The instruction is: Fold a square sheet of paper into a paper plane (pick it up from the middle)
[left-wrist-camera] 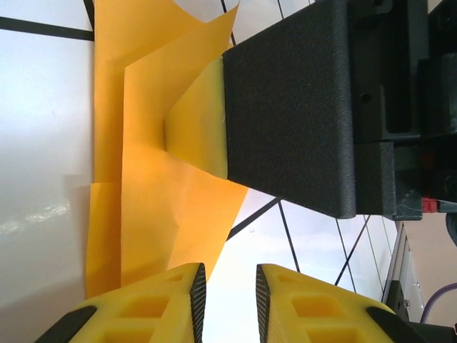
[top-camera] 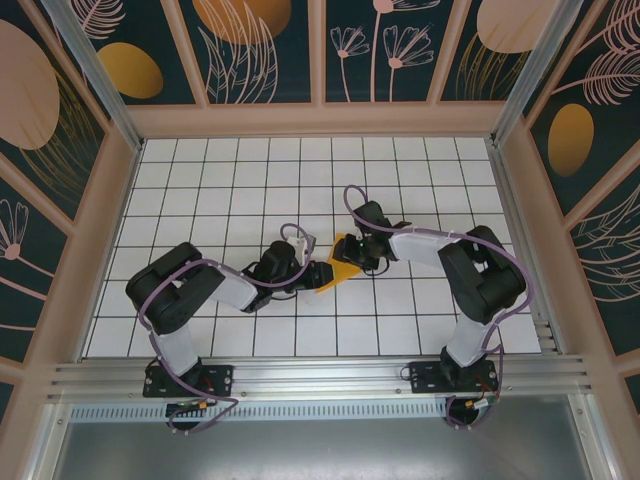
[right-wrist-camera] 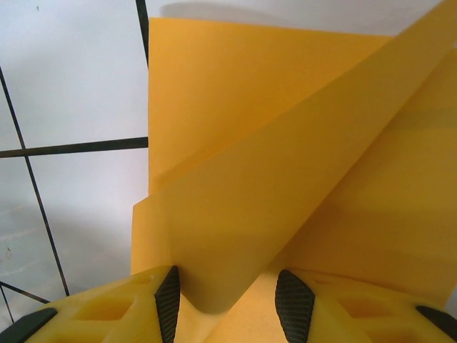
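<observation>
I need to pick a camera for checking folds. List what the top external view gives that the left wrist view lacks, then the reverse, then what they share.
Top external: the left black jointed arm and the right black jointed arm whole, meeting at the thin orange-yellow folded paper sheet, plus the dark wall panels with orange ovals.
Left wrist: the sheet's layered flaps and creases up close, the left tool with a gap between its yellow fingers, and the black textured right tool pressed on the sheet.
Shared: the sheet and the white grid-tiled table.
</observation>
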### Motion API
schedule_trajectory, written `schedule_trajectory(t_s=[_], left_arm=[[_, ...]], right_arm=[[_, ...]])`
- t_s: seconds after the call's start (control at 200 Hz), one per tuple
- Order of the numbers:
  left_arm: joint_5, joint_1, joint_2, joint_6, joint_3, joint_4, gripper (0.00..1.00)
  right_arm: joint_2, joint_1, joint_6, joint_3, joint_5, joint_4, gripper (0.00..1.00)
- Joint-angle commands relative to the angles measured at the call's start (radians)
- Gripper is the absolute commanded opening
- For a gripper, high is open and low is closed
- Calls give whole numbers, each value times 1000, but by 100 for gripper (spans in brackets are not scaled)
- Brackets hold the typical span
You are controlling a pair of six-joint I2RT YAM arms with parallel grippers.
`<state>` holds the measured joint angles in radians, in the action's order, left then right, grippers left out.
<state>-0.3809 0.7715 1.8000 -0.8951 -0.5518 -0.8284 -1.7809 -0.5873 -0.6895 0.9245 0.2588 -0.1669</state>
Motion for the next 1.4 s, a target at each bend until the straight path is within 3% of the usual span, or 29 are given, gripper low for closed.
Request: schedule_trajectory(t_s=[0.0,0.265,0.58,0.841,1.396], left_arm=[[10,6,29,18,-19,18,28],[8,5,14,8,-12,7,25],[111,-13,-80,-45,63,-63,25],[123,-17,-96,-55,66,-67,23],[11,-15,29,-52,1,-108,19]], right_arm=[[-157,-8,11,-69,-140,-137,48],[-187,-23,23,-59,-178,-159,47],[-217,-33,22,-50,-228,-189,46],[-229,-39,19,-48,-243,-196,44],[-245,-44,24,-42,-234,-200,50]])
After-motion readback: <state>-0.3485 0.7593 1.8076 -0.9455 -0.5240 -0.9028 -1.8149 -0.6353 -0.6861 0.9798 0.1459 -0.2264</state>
